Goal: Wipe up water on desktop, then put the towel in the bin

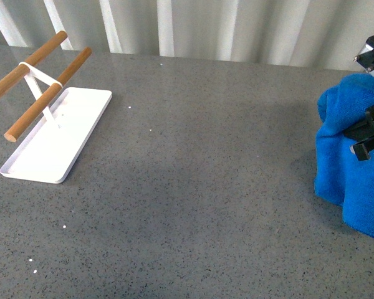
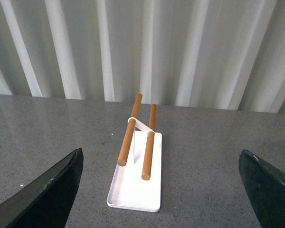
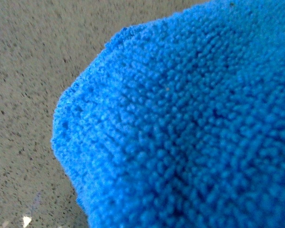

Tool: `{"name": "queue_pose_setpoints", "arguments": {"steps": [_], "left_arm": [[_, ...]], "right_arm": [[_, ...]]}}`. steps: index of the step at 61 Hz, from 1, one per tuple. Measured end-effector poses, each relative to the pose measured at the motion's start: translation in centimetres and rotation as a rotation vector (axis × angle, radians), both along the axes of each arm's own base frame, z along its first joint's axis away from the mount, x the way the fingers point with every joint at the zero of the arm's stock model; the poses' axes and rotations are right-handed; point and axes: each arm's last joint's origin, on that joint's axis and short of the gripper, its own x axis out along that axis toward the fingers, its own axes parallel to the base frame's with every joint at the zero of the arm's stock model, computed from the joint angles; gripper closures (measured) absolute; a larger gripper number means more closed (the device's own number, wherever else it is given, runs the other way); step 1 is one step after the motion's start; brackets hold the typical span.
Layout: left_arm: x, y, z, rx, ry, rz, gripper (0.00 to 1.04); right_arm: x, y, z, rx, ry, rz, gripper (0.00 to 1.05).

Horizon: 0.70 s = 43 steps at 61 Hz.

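Note:
The bright blue towel [image 1: 346, 165] hangs bunched at the far right of the dark grey desktop [image 1: 206, 187], lifted, with its lower folds just above the surface. My right gripper [image 1: 369, 134] is shut on the towel; only black parts of it show past the cloth. The towel [image 3: 190, 128] fills the right wrist view and hides the fingers there, leaving a strip of desktop [image 3: 28, 71] visible beside it. My left gripper [image 2: 160, 156] is open and holds nothing, its dark fingers [image 2: 47, 194] spread wide above the desktop. The bin is out of view. I see no water on the surface.
A flat white tray [image 1: 68, 152] carrying a rack of wooden rods [image 1: 47, 103] sits at the back left; the same tray [image 2: 154, 197] lies ahead of the left gripper. A pleated white curtain [image 1: 237, 28] closes off the far edge.

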Motion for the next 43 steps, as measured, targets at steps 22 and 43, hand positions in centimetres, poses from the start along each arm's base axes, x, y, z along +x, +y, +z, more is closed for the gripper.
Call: {"name": "queue_pose_setpoints", "arguments": {"steps": [22,43], "left_arm": [[0.0,0.0,0.0,0.0,0.0,0.0,0.07],[0.0,0.0,0.0,0.0,0.0,0.0,0.07]], "right_arm": [[1.8,-0.4,-3.4,-0.076,0.137,-0.012,1.0],[2.2,-1.2,-6.4,0.028,0.171,-0.106,1.0]]}}
